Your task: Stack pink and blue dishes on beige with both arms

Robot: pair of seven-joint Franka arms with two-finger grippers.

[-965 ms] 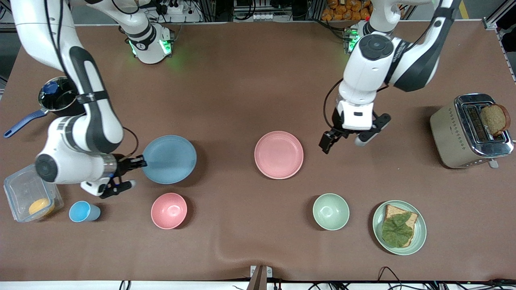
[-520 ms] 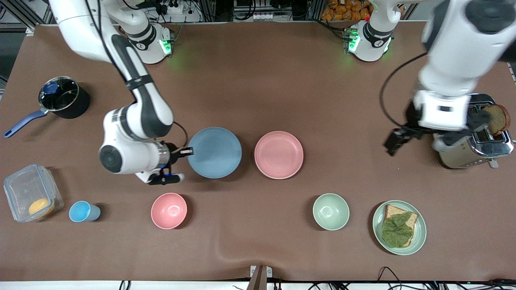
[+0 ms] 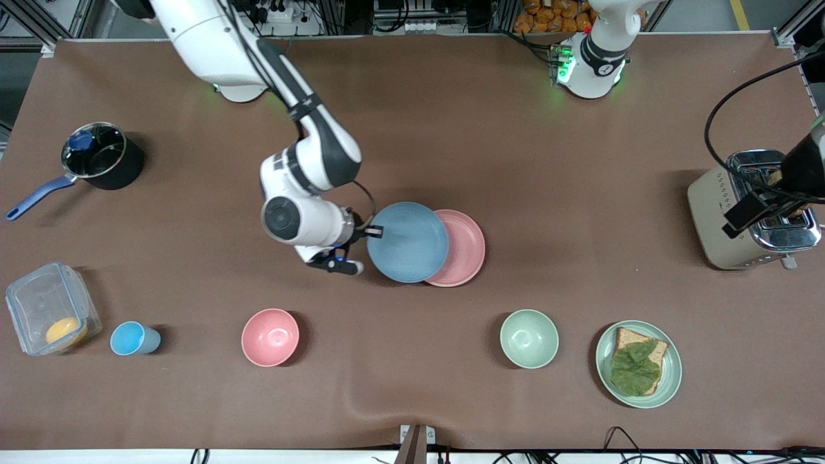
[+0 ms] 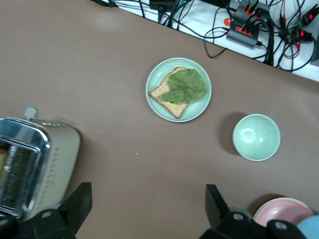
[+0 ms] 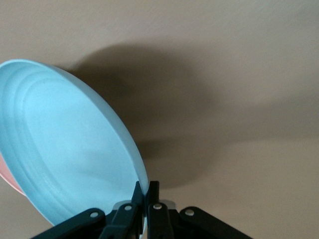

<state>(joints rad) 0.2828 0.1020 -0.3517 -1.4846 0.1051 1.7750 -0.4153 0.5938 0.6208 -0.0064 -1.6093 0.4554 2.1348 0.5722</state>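
My right gripper (image 3: 376, 231) is shut on the rim of the light blue plate (image 3: 407, 241), which hangs tilted and overlaps the edge of the pale pink plate (image 3: 465, 248) lying mid-table. The right wrist view shows the fingers (image 5: 146, 186) pinching the blue plate's (image 5: 65, 149) rim, with a sliver of the pink plate (image 5: 7, 179) below it. My left gripper (image 3: 751, 216) is raised by the toaster, open and holding nothing; its own view shows the toaster by the fingers, and the green plate and green bowl on the table. The beige plate is not in view.
A toaster (image 3: 751, 209) stands at the left arm's end. Nearer the camera are a green plate with bread and a leaf (image 3: 670, 380), a green bowl (image 3: 529, 338), a pink bowl (image 3: 270, 337), a blue cup (image 3: 132, 338) and a clear container (image 3: 48, 303). A black pot (image 3: 100, 154) sits at the right arm's end.
The right arm has carried the blue plate across the table until it overlaps the pink plate. The left arm has swung away from the pink plate toward the toaster.
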